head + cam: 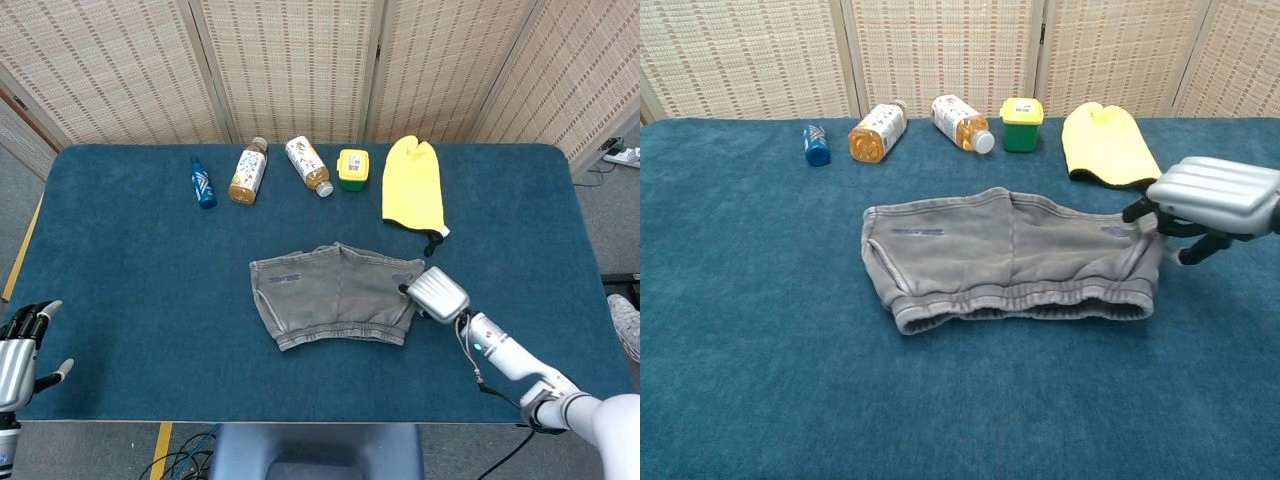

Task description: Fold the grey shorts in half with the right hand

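The grey shorts (335,293) lie flat and spread out near the middle of the blue table (130,300), waistband toward the front edge. My right hand (437,293) sits at their right edge, palm down, fingers curled onto the cloth. In the chest view the right hand (1215,200) pinches the right hem of the shorts (1010,260), which is slightly lifted there. My left hand (20,350) hangs off the table's front left corner, fingers apart, holding nothing.
Along the back lie a small blue bottle (203,183), an orange bottle (247,171), another bottle (308,165), a yellow-lidded green jar (351,168) and a yellow mitt (413,192). A folding screen stands behind the table.
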### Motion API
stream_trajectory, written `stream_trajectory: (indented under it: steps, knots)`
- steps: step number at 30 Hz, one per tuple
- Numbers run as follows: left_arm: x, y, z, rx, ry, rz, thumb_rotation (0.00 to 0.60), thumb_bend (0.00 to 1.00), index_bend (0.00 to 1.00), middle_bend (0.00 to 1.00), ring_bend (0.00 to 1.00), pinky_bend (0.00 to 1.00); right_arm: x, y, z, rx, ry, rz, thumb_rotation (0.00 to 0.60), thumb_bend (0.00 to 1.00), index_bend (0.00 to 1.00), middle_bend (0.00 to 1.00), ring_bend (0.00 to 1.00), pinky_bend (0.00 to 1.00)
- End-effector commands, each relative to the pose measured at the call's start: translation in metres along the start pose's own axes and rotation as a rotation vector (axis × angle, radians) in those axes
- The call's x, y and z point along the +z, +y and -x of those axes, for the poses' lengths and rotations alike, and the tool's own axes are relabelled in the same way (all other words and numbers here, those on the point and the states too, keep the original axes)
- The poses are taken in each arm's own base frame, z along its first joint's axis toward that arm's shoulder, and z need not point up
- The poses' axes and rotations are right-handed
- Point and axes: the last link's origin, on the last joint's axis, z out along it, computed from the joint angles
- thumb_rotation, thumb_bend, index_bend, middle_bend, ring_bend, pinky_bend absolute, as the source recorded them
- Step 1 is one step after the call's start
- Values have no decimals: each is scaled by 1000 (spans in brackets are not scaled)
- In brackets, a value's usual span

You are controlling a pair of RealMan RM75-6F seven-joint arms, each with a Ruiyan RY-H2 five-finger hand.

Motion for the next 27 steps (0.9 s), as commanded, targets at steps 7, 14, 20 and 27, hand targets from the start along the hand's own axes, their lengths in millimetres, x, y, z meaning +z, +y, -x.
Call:
stream_trajectory:
  steps: [7, 14, 20, 27]
  knots:
    - [0, 3, -5, -1, 10, 10, 600, 205, 183, 191, 166, 330, -76, 30, -16, -72, 12, 71, 600, 566, 623, 1000, 1000, 1000]
    - [2, 5, -4, -6, 8, 16, 600, 205, 182, 191, 166, 330, -41, 21, -37, -134, 113, -6, 600, 566, 624, 1000, 1000, 1000]
    - [1, -4, -5, 0, 6, -7, 600, 205, 182, 191, 166, 331, 11, -11, -48, -167, 183, -157, 600, 566, 624, 1000, 1000, 1000]
    - [-4, -12, -3, 3, -6, -32, 600, 205, 182, 191, 166, 330, 51, -42, -59, -177, 244, -284, 600, 566, 624, 1000, 1000, 1000]
